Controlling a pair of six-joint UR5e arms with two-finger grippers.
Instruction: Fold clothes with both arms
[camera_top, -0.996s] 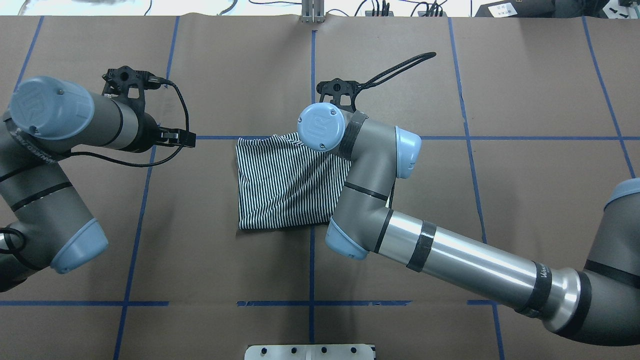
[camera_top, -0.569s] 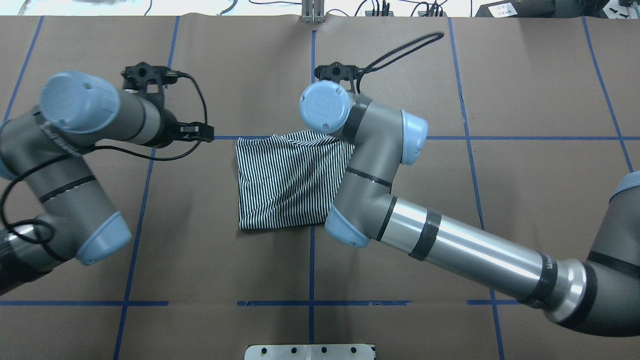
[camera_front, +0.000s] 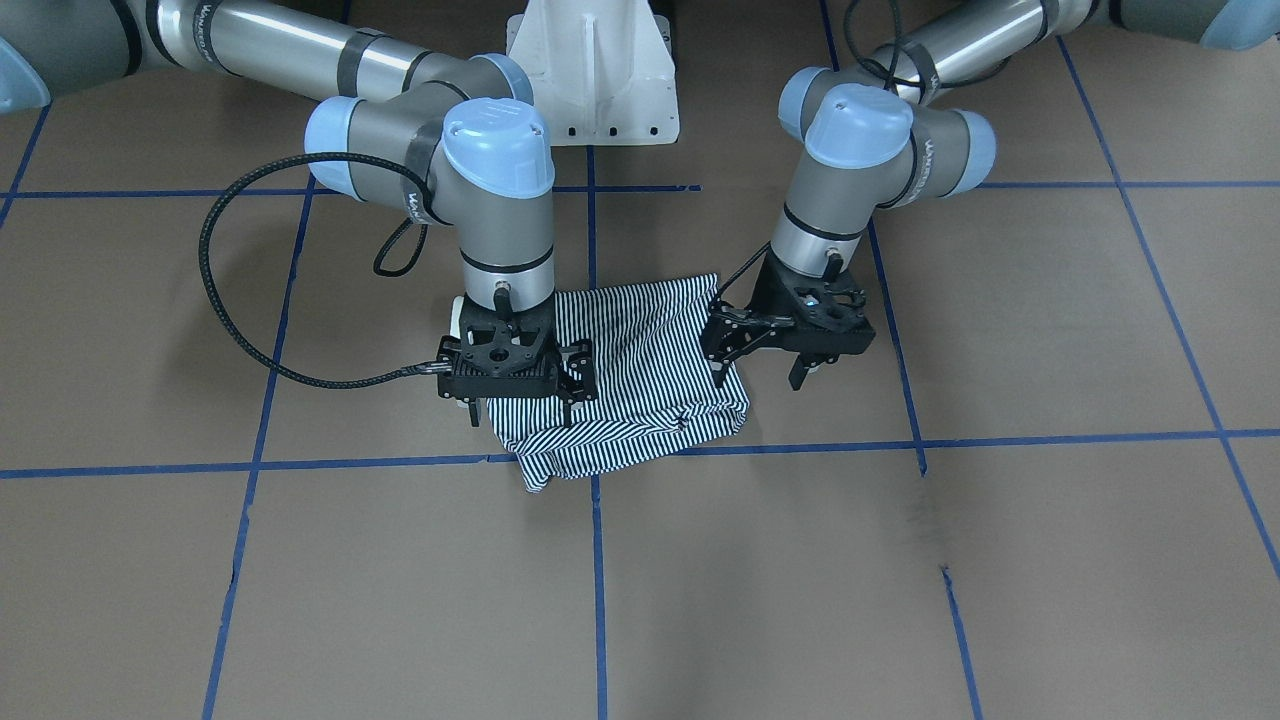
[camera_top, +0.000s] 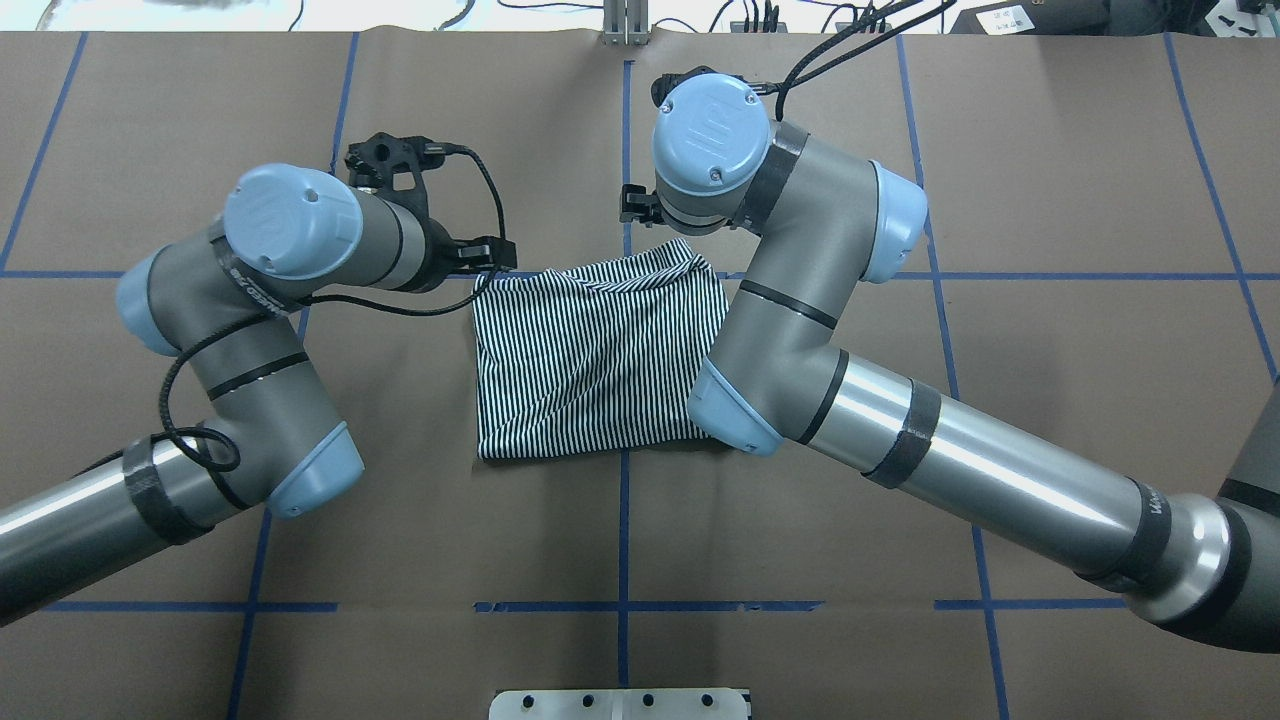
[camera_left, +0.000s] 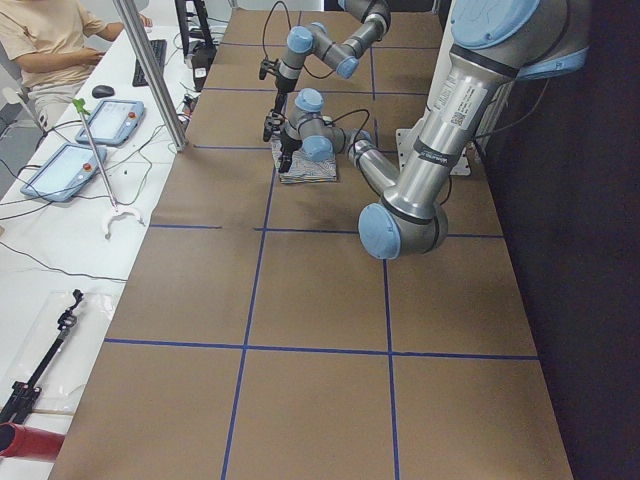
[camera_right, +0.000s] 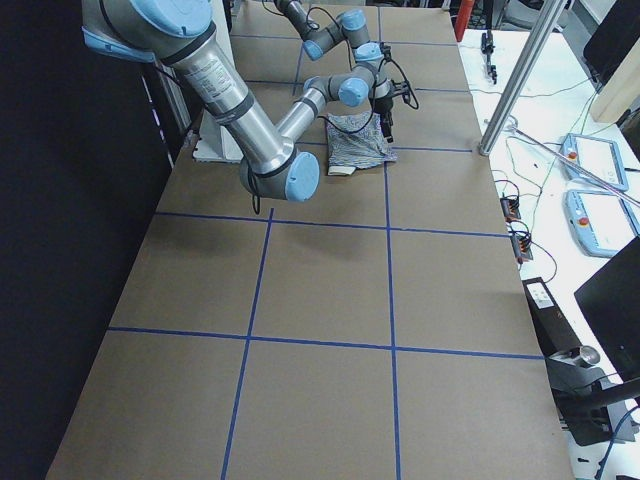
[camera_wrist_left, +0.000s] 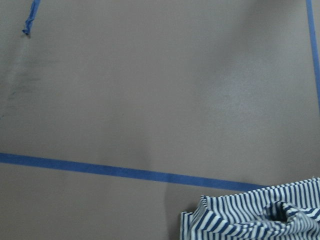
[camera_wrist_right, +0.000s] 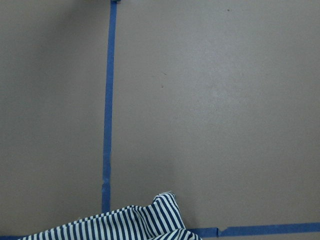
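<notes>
The striped shirt (camera_front: 640, 390) lies folded into a rough square on the brown table (camera_top: 1050, 180), with its far edge rumpled. In the front-facing view my right gripper (camera_front: 522, 405) hangs open over one far corner of the shirt, fingers straddling the cloth. My left gripper (camera_front: 760, 375) is open just above the other far corner. From overhead, the shirt (camera_top: 590, 360) lies between both arms, the left gripper (camera_top: 485, 262) is at its far-left corner, and the right gripper is mostly hidden under its wrist. Both wrist views catch only a striped corner (camera_wrist_left: 250, 220) (camera_wrist_right: 125, 225).
Blue tape lines (camera_top: 624, 520) divide the table into squares. The white pedestal base (camera_front: 590, 70) stands at the robot's side. Beyond the table's far edge are a metal post (camera_left: 150, 70), tablets (camera_left: 110, 120), cables and a seated person (camera_left: 40, 40).
The left arm swung in from the table's left to the shirt's far-left corner. The right wrist rose higher above the shirt, and the far-right corner now sits a little farther out.
</notes>
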